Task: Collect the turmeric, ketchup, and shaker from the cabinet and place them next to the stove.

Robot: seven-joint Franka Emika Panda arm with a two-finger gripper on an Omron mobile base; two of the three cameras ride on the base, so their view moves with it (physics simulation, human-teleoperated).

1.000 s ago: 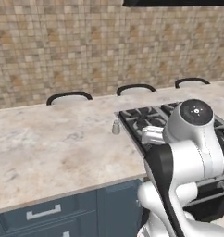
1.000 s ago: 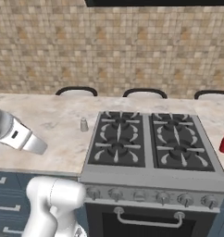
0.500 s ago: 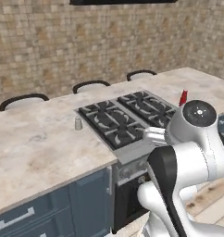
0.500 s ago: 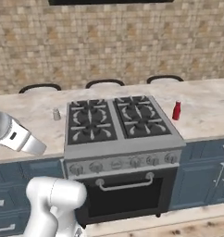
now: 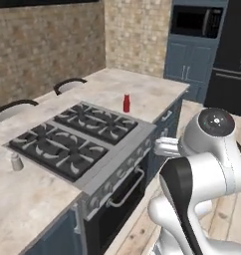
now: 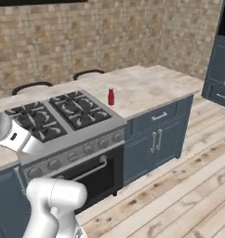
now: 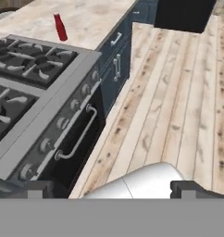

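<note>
Counter (image 5: 157, 94): ketchup (image 5: 126, 103) upright beside stove (image 5: 75, 137), cap up; pincer (image 7: 113, 189) apart, empty.

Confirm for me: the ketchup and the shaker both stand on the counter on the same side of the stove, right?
Not quite. In the left base view the ketchup stands on the counter at one side of the stove, and the shaker at the opposite side.

No legible text, label, brand, number or sign appeared on any surface. The ketchup (image 5: 126, 103) beside the stove (image 5: 72, 139) carried no readable label, and the stove's front knobs bore no readable markings. The microwave (image 5: 191, 21) beyond the stove showed no readable display.
</note>
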